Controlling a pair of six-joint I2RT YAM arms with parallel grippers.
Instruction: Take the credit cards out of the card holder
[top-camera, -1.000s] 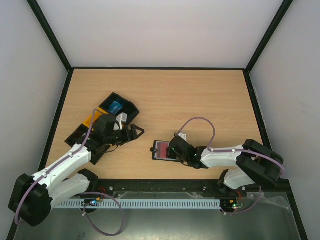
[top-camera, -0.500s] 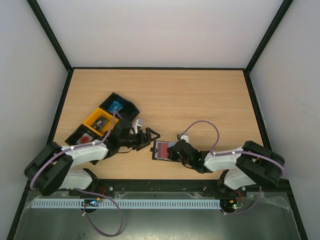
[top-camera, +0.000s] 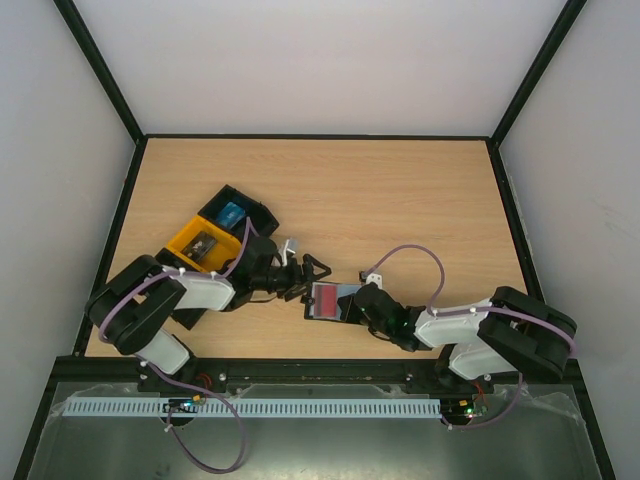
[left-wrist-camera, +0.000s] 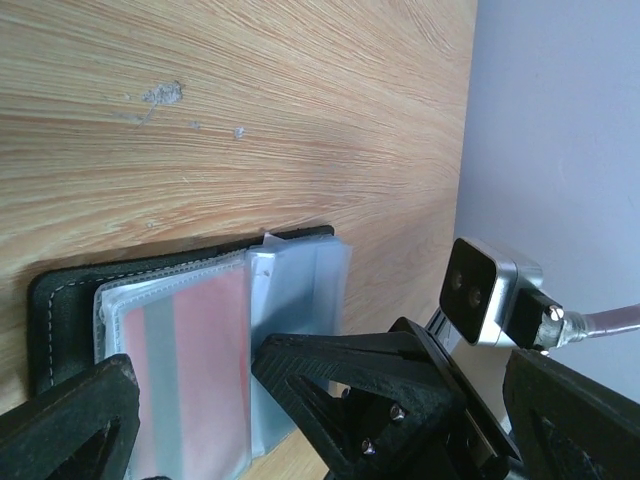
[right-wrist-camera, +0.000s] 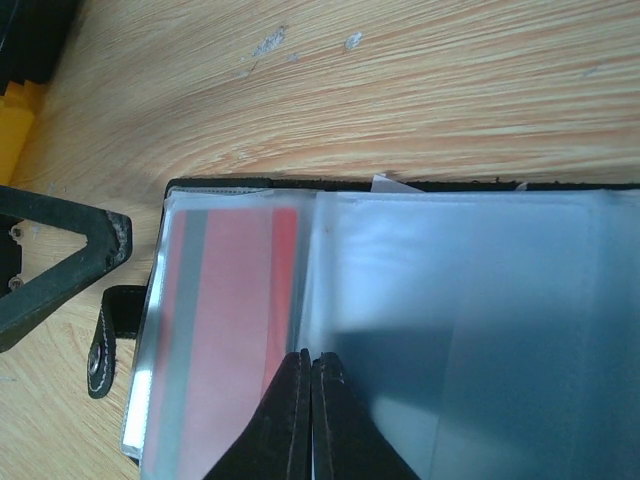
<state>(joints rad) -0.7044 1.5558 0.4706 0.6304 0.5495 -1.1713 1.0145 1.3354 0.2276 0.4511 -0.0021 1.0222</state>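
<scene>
Card holder (left-wrist-camera: 60, 300) lies open, red card (right-wrist-camera: 235, 300) inside.

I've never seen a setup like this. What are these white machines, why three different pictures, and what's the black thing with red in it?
The white jointed machines are two robot arms bolted at the near edge of a wooden table. One picture looks down from above; the other two come from a small camera on each arm's wrist, showing its fingers up close. Between the arms lies an open flat black card holder with a red plastic card in its clear pocket. The right gripper is shut, tips on that pocket; whether it pinches the plastic I cannot tell. The left gripper stands open beside the holder, holding nothing. Further left sits a black-and-orange tray with a blue card in one compartment.
</scene>
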